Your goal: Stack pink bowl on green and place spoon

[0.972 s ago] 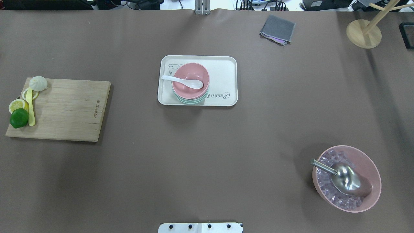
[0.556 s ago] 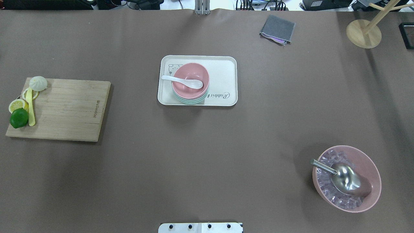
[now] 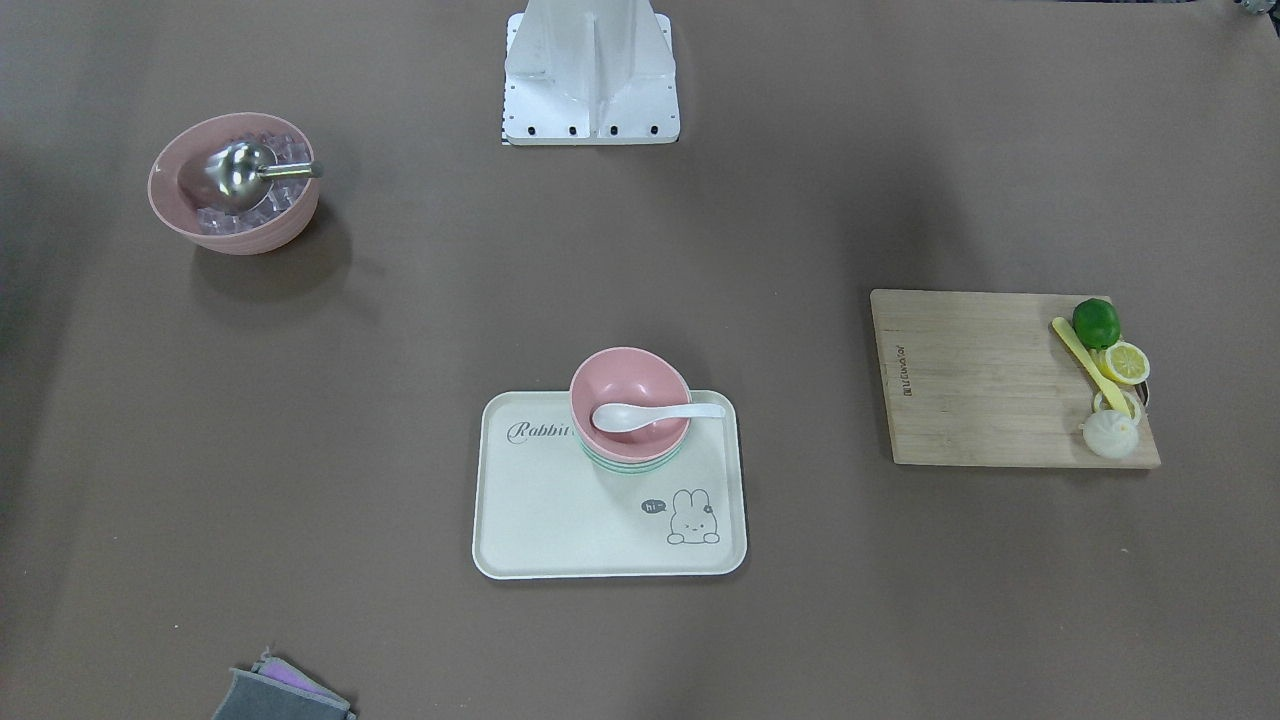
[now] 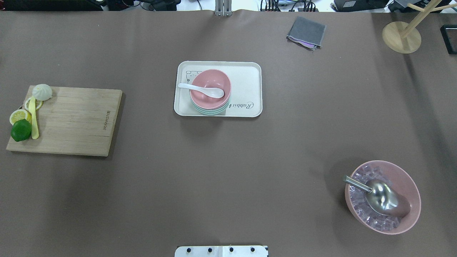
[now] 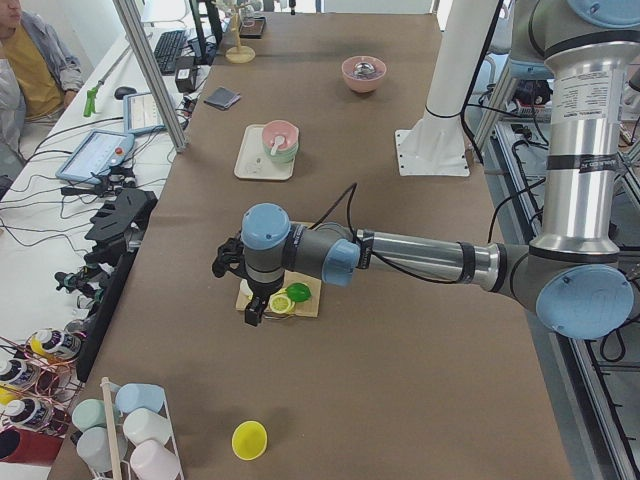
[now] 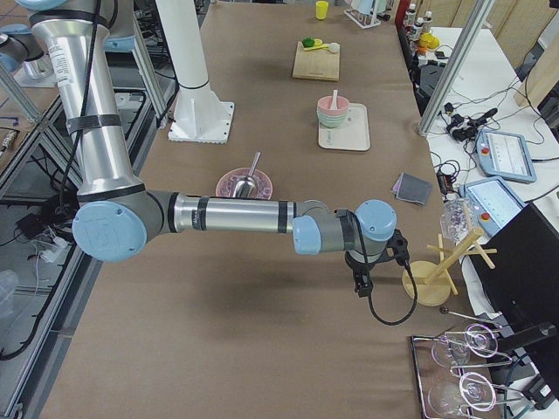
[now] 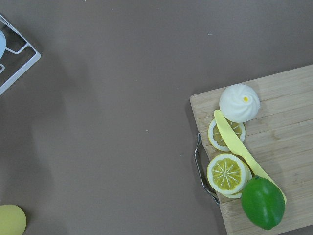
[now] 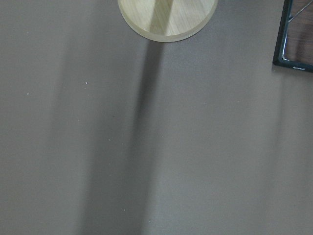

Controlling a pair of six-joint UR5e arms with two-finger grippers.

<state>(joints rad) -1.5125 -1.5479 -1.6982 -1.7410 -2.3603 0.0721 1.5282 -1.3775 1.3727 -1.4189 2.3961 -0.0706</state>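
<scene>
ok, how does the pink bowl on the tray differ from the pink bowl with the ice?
The small pink bowl sits nested on a green bowl on the cream rabbit tray. The large pink bowl stands alone on the brown table.
The small one holds only a white spoon. The large one holds clear ice cubes and a metal scoop.
The large one is clearly wider.
Both are pink, round and upright.

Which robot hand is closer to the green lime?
Left. The left gripper hangs by the lime at the end of the cutting board; the right gripper is far off on the opposite side, beside the wooden stand.
</scene>
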